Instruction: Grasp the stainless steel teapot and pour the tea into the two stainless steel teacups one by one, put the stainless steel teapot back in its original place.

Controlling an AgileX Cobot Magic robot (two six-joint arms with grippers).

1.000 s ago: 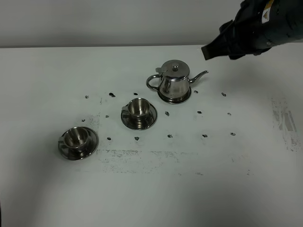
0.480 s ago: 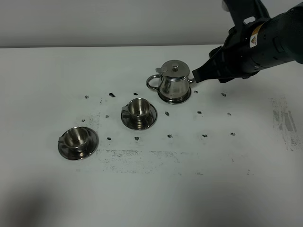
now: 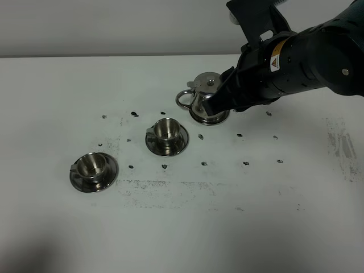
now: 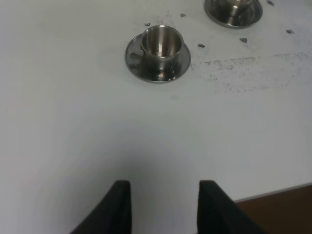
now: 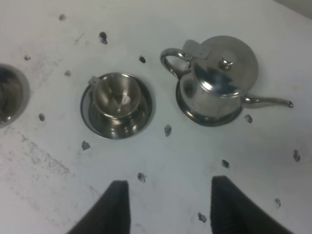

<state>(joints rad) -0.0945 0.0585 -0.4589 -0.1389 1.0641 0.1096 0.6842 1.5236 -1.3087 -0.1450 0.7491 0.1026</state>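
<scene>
Both end effectors are spread and hold nothing. The right end effector [image 5: 170, 212] hovers over the table [image 3: 187, 227] close to the stainless steel teapot [image 5: 220, 78] without touching it. The pot stands upright with its lid on. The nearer teacup [image 5: 115, 97] sits on its saucer [image 5: 139, 124] beside the pot's handle. The farther teacup [image 3: 92, 165] stands well apart, ahead of the left end effector [image 4: 163, 209].

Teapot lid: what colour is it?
The teapot lid is shiny silver steel; clearest in the right wrist view.
</scene>
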